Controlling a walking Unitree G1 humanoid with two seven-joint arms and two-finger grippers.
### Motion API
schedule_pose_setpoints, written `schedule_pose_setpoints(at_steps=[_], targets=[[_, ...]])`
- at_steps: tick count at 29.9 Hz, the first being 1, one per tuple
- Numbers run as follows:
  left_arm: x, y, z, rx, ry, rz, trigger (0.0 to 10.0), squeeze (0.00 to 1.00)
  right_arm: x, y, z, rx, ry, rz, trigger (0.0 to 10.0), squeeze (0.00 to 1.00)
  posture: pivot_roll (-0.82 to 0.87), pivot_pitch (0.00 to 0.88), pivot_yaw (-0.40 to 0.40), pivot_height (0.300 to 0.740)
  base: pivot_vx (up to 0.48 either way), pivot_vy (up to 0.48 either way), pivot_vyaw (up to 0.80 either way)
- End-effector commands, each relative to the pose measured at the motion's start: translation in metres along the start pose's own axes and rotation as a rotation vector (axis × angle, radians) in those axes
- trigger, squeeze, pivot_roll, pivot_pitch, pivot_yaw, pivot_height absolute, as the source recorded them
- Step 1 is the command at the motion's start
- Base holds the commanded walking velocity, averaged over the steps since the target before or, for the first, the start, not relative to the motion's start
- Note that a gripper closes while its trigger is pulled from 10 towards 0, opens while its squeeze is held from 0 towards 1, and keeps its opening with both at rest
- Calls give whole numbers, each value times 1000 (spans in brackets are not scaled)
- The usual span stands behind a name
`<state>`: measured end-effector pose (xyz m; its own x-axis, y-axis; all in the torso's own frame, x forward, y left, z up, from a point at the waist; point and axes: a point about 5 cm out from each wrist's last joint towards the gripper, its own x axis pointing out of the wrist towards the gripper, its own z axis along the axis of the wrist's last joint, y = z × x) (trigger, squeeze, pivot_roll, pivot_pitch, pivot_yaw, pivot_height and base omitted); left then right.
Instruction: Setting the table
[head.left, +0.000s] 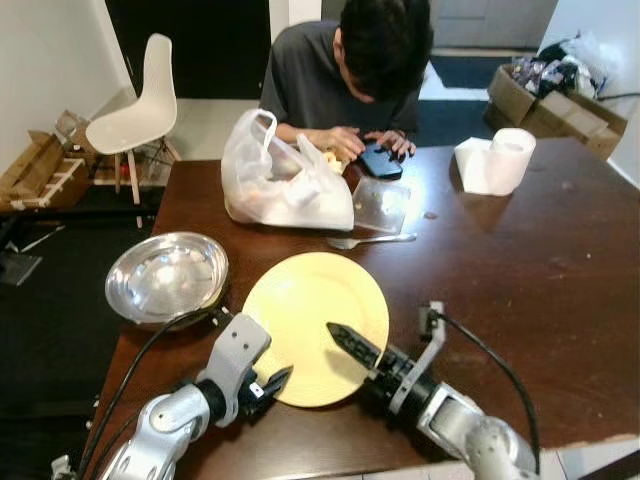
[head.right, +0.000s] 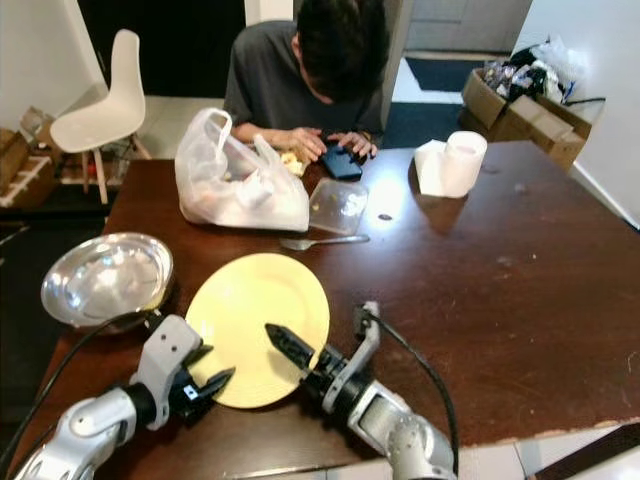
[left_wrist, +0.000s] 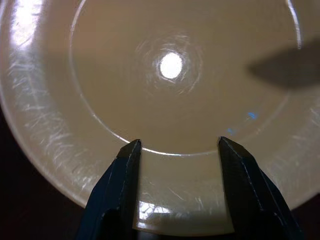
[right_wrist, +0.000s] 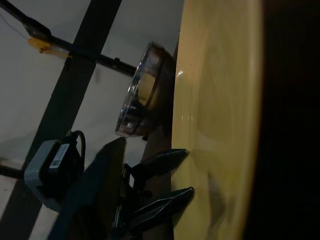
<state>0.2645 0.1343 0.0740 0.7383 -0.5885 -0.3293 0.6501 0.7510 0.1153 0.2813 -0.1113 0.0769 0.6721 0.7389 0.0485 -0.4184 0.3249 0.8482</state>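
A yellow plate is held tilted above the dark wooden table, near its front edge. My left gripper is at the plate's near left rim, open; in the left wrist view its fingers stand apart over the rim. From the near right my right gripper reaches in and grips the plate's rim, with one black finger over the top. Its other finger is hidden beneath. In the right wrist view the plate runs edge-on beside that finger.
A steel bowl sits left of the plate. Behind it are a white plastic bag, a clear lid and a spoon. A paper towel roll stands far right. A person sits opposite, hands on a phone.
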Motion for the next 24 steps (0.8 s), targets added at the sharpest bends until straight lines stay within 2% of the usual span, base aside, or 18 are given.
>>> schedule_pose_setpoints(at_steps=[1,5,10,13,15,21,22,24], targets=[[-5,-8,-30,-56,141,-16,10000,0,7,1,-5,2,54,33,0,0,-3,29,58,740,0,0,0],[-5,-9,-29,-59,137,-16,10000,0,11,4,-3,-15,66,59,0,0,-1,29,56,740,0,0,0],[-5,-11,-30,-68,136,-23,10000,0,8,14,16,-73,-7,139,0,0,-17,29,57,740,0,0,0],[-5,-12,-30,-69,135,-26,10000,0,7,15,18,-76,-17,149,0,0,-20,29,58,740,0,0,0],[-1,-11,-24,-78,112,-30,10000,0,5,19,24,-79,-54,180,0,0,-24,23,58,740,0,0,0],[2,-8,-10,-86,59,-31,10000,0,6,19,26,-88,-74,179,0,0,-27,19,58,740,0,0,0],[3,-6,4,-88,4,-38,10000,0,7,20,27,-99,-85,178,0,0,-29,18,57,740,0,0,0],[0,0,47,-102,-165,-64,10000,0,7,24,32,-124,-113,183,0,0,-29,16,58,740,0,0,0]])
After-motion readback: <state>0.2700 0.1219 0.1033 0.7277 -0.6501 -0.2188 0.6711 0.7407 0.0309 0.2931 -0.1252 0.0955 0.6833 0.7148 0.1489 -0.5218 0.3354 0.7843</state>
